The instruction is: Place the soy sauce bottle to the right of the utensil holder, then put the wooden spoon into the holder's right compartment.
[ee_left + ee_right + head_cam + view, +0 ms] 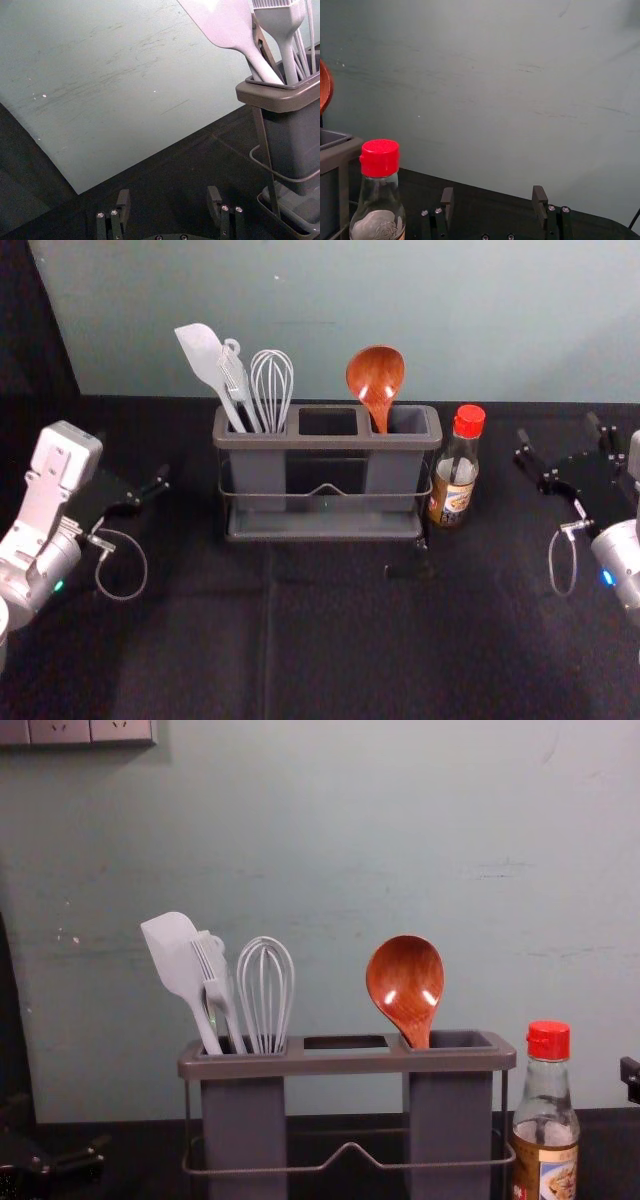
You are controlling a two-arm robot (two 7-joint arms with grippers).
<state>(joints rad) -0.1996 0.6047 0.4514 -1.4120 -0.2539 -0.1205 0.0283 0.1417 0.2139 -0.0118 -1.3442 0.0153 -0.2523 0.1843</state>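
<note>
**Spoon and bottle were placed; a careless exit was your main risk**

The job looked finished, so what could have gone wrong lay in how you cleared the arms. Your soy sauce bottle (pixel 458 475) stood upright just to the right of the utensil holder (pixel 330 441), so close that you couldn't tell whether they touched. Your right gripper (pixel 493 192) was open and empty, to the right of the holder, beyond the bottle. If you had swung it inward, it could have toppled the bottle or pushed it against the holder. The wooden spoon (pixel 376 370) stood in the holder's right compartment (pixel 395 465), bowl up; a knock to that broad bowl might have tilted or twisted it. Your left gripper (pixel 168 195), also open with nothing between its fingers, was to the left of the holder, where a high inward sweep could have caught the spatula (pixel 205 355).

The spoon was glossy, reddish-brown wood with a rounded bowl that caught highlights. The bottle was clear glass, narrowing to a neck under a ridged red cap (pixel 380 157), and likely slippery to regrip. The holder had smooth grey walls, rounded rim corners and a thin wire rail (pixel 350 1146) bent to a small peak. At its left end, the flat pale spatula leaned outward near the whisk (pixel 266 990) with its looped wires.
</note>
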